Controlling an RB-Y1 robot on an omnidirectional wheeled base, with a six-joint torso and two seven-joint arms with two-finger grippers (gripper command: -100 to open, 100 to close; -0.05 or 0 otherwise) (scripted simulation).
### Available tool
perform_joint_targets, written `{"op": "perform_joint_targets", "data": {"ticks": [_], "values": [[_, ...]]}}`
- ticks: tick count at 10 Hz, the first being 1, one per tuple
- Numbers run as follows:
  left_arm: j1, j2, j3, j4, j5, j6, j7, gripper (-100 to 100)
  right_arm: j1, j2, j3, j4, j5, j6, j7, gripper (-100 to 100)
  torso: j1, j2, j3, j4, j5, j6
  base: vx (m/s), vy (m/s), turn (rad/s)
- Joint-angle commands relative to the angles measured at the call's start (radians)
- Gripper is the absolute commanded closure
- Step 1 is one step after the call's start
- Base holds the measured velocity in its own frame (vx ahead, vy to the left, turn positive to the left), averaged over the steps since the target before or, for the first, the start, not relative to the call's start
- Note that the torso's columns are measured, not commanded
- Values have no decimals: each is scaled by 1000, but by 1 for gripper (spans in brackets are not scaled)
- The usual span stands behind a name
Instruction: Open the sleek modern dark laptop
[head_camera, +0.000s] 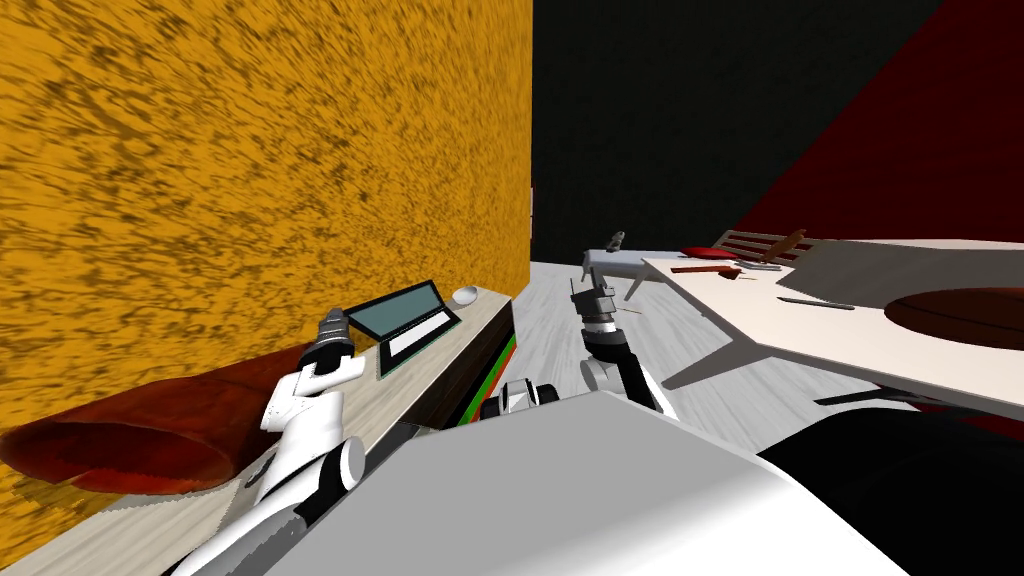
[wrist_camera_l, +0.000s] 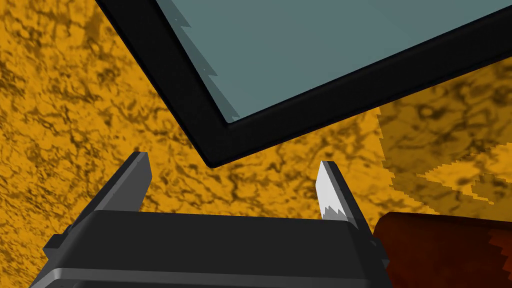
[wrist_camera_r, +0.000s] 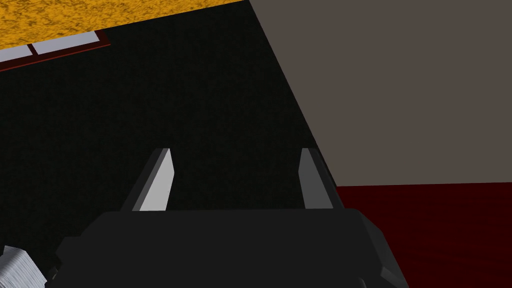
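Left tool (wrist_camera_l: 233, 159) spread, laptop (wrist_camera_l: 325, 50) lid raised

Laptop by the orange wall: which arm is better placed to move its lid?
Left arm: its open jaws face the laptop lid's corner; the right arm hangs over the floor, away.

Head camera looks down from afar, left wrist closely, both at the laptop (head_camera: 400, 312).
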Motion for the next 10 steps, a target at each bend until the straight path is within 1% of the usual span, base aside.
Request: {"op": "perform_joint_targets", "data": {"ticks": [1,2,3,4,6,7,9,10], "values": [[-12,25,-21,4,4,54,12,-100,0,0,0,0,0,0,0,0,0,0,0,0,0,0,-18,10,-46],[-20,39,-30,10,6,79,17,-100,0,0,0,0,0,0,0,0,0,0,0,0,0,0,-25,10,-63],[-25,46,-36,14,7,93,20,-100,0,0,0,0,0,0,0,0,0,0,0,0,0,0,-24,11,-50],[-34,61,-47,21,9,122,26,-100,0,0,0,0,0,0,0,0,0,0,0,0,0,0,-22,9,-54],[-43,76,-59,29,11,152,33,-100,0,0,0,0,0,0,0,0,0,0,0,0,0,0,-22,9,-43],[-52,91,-71,37,13,181,39,-100,0,0,0,0,0,0,0,0,0,0,0,0,0,0,-23,8,-60],[-62,108,-84,46,16,214,46,-100,0,0,0,0,0,0,0,0,0,0,0,0,0,0,-18,8,-45],[-57,102,-79,40,16,201,43,-100,0,0,0,0,0,0,0,0,0,0,0,0,0,0,-8,5,-11]]}}
